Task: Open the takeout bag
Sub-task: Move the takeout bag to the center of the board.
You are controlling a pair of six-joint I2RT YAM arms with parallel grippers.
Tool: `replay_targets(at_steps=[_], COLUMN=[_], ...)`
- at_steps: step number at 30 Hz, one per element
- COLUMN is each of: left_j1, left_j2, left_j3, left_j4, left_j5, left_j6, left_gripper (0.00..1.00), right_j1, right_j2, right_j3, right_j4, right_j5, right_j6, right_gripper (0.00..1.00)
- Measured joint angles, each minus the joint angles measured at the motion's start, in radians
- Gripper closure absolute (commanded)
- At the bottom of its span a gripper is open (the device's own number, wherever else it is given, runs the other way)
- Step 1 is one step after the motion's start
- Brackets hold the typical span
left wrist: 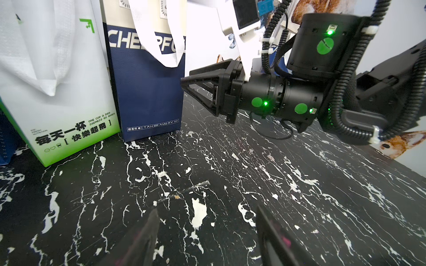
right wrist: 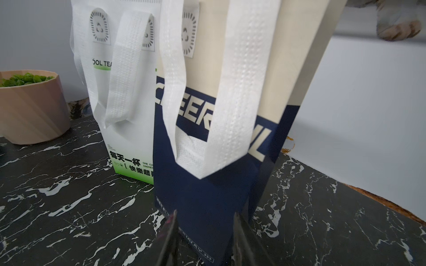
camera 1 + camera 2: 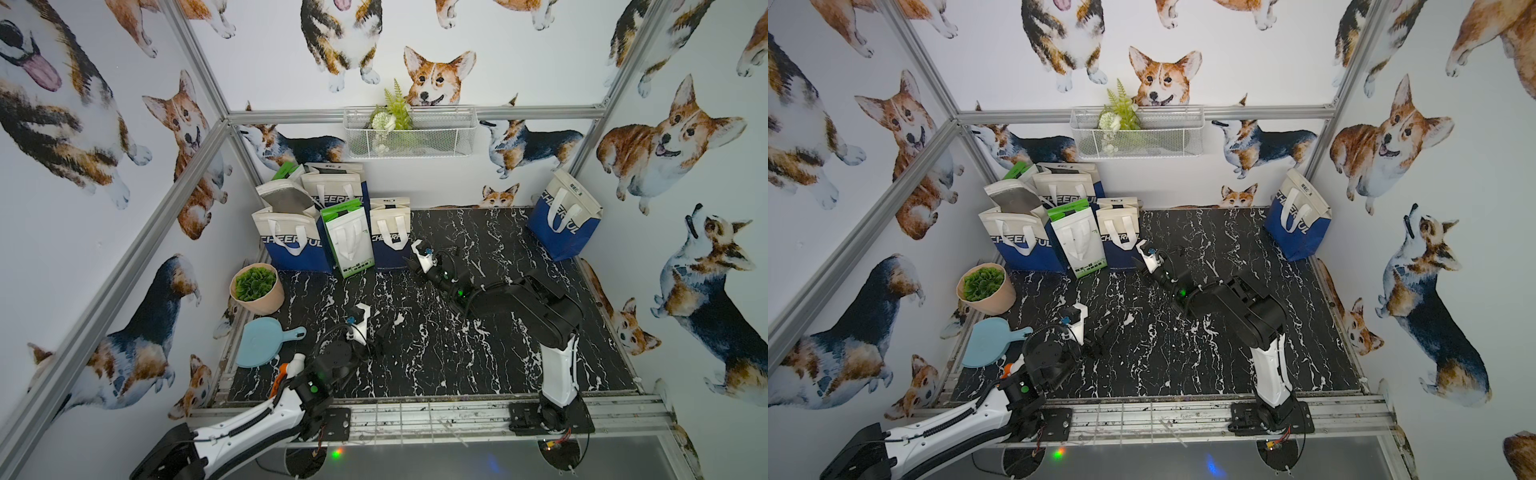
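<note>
The takeout bag (image 3: 388, 241) (image 3: 1117, 237) is beige on top and navy below, with white handles, and stands upright at the right end of a cluster of bags. My right gripper (image 3: 412, 266) (image 3: 1137, 262) (image 1: 184, 80) sits low at its near right corner. In the right wrist view the bag (image 2: 207, 188) fills the space just ahead of the right gripper (image 2: 205, 211), whose jaws stand apart. I cannot tell whether they touch it. The bag's top is folded shut. My left gripper (image 3: 384, 330) (image 1: 207, 208) hovers open over bare tabletop, holding nothing.
A green-and-white bag (image 3: 349, 245) leans against the takeout bag's left side. More navy bags (image 3: 286, 245) stand behind, and one bag (image 3: 565, 220) stands alone at the back right. A potted plant (image 3: 257, 291) and a blue paddle-shaped plate (image 3: 262, 343) sit at the left edge.
</note>
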Motion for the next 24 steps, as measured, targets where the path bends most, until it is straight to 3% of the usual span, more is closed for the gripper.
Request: replay_targets(at_steps=[24], left_j1=[0.0], left_j2=[0.0], left_j3=[0.0], left_j4=[0.005], left_j5=[0.0], left_j6=[0.0], left_gripper=[0.31], right_j1=[-0.001], right_j2=[-0.03], right_j3=[-0.005], right_j4=[-0.009], right_j5=[-0.03], right_j6=[0.016], right_gripper=[0.59])
